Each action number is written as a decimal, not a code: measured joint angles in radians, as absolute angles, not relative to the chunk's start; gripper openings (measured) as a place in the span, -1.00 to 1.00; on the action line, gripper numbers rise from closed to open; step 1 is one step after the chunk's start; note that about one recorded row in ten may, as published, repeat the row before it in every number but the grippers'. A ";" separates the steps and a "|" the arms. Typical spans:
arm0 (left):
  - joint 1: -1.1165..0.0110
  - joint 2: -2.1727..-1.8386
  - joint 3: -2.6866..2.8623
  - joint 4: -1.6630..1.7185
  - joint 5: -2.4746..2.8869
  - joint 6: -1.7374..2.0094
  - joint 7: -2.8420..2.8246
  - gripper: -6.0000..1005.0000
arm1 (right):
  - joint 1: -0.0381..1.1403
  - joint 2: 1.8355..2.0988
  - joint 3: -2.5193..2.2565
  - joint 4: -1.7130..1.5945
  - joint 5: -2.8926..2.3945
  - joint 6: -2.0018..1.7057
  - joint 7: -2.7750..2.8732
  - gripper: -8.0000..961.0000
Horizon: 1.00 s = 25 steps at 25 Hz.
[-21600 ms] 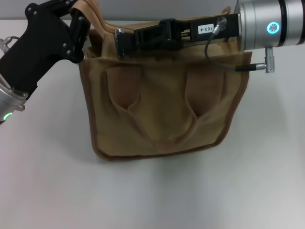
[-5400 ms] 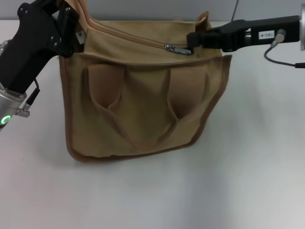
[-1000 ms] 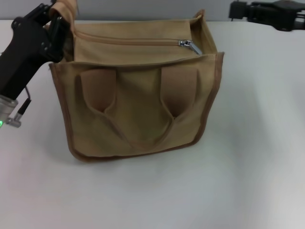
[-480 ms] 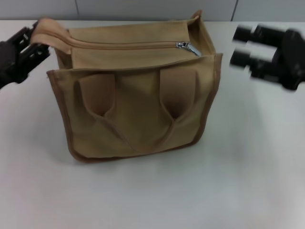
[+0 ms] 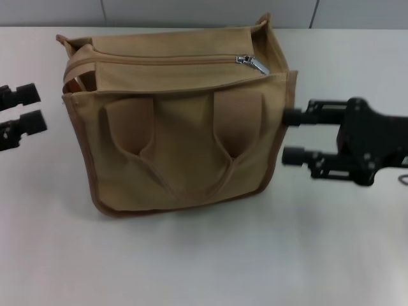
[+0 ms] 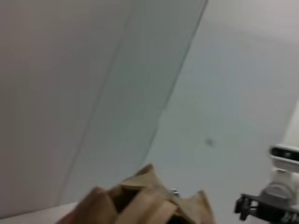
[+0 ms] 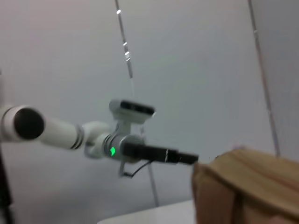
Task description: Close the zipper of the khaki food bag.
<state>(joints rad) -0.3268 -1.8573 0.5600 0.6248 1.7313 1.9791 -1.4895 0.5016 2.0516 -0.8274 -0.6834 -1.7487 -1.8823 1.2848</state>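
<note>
Khaki food bag [image 7: 247,186] corner in near foreground. Beyond it, the left gripper [image 7: 189,159] on white arm [image 7: 60,133], green light lit; fingers apart.

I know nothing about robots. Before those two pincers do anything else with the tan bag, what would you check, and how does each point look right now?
1. Zipper run along the top panel to the pull tab: ok, the tab sits near the bag's right end.
2. Last stretch beyond the tab sealed: cannot tell.
3. Khaki food bag standing upright on the table: ok.
4. Left pincer clear of the bag: ok, open and apart from its left side.
5. Right pincer clear of the bag: cannot tell, it is open, its fingertips right at the bag's right edge.
6. Handles out of the zipper's way: ok, hanging down the front.
</note>
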 joint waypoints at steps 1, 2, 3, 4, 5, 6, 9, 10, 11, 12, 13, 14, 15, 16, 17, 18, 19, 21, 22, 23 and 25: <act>-0.326 -1.854 0.561 0.625 1.731 1.994 -1.487 0.52 | 0.502 2.052 -0.827 -0.683 -1.749 -1.882 1.285 0.27; -0.323 -1.859 0.575 0.626 1.720 2.007 -1.480 0.52 | 0.502 2.052 -0.845 -0.683 -1.752 -1.882 1.281 0.27; -0.323 -1.859 0.575 0.626 1.720 2.007 -1.480 0.52 | 0.502 2.054 -0.864 -0.682 -1.756 -1.882 1.277 0.27; -0.323 -1.865 0.587 0.629 1.716 2.009 -1.475 0.51 | 0.502 2.056 -0.878 -0.681 -1.762 -1.879 1.273 0.27; -0.325 -1.874 0.608 0.630 1.715 2.009 -1.468 0.51 | 0.503 2.060 -0.891 -0.680 -1.769 -1.876 1.269 0.27; -0.327 -1.879 0.624 0.631 1.714 2.009 -1.462 0.51 | 0.505 2.067 -0.907 -0.669 -1.788 -1.870 1.258 0.27; -0.345 -1.905 0.704 0.627 1.714 2.009 -1.432 0.51 | 0.512 2.072 -0.911 -0.643 -1.807 -1.859 1.238 0.27; -0.351 -1.914 0.732 0.624 1.714 2.010 -1.421 0.51 | 0.516 2.074 -0.911 -0.627 -1.816 -1.847 1.224 0.27; -0.354 -1.922 0.755 0.623 1.714 2.010 -1.410 0.51 | 0.519 2.075 -0.911 -0.610 -1.821 -1.837 1.211 0.27; -0.354 -1.922 0.755 0.623 1.714 2.010 -1.410 0.51 | 0.521 2.076 -0.911 -0.597 -1.824 -1.827 1.200 0.27; -0.354 -1.922 0.755 0.623 1.714 2.010 -1.410 0.51 | 0.524 2.076 -0.912 -0.581 -1.826 -1.818 1.186 0.27; -0.354 -1.922 0.755 0.623 1.714 2.010 -1.410 0.51 | 0.526 2.077 -0.914 -0.567 -1.827 -1.811 1.175 0.27; -0.356 -1.932 0.786 0.623 1.714 2.010 -1.393 0.51 | 0.527 2.077 -0.920 -0.553 -1.827 -1.805 1.164 0.27; -0.357 -1.972 0.902 0.618 1.715 2.010 -1.326 0.51 | 0.528 2.077 -0.929 -0.542 -1.828 -1.797 1.155 0.27; -0.357 -1.972 0.902 0.618 1.715 2.010 -1.326 0.51 | 0.529 2.077 -0.942 -0.533 -1.828 -1.787 1.145 0.27; -0.357 -1.972 0.902 0.618 1.715 2.010 -1.326 0.51 | 0.529 2.078 -0.954 -0.524 -1.828 -1.776 1.136 0.27; -0.365 -2.009 0.974 0.593 1.733 1.994 -1.246 0.51 | 0.530 2.079 -0.969 -0.512 -1.828 -1.762 1.123 0.27; -0.374 -2.022 0.978 0.554 1.753 1.971 -1.194 0.51 | 0.530 2.080 -0.988 -0.485 -1.828 -1.732 1.098 0.27; -0.378 -2.027 0.977 0.530 1.763 1.954 -1.168 0.51 | 0.530 2.081 -0.994 -0.471 -1.828 -1.716 1.085 0.27; -0.386 -2.029 0.974 0.491 1.769 1.925 -1.140 0.51 | 0.531 2.081 -0.997 -0.455 -1.828 -1.705 1.073 0.27; -0.391 -2.028 0.975 0.461 1.770 1.896 -1.120 0.51 | 0.535 2.082 -0.999 -0.421 -1.825 -1.690 1.044 0.27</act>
<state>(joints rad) -0.3907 -2.0280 0.9748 0.4614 1.7702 1.8957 -1.1200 0.5351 2.0822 -0.9987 -0.4215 -1.8254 -1.6895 1.0438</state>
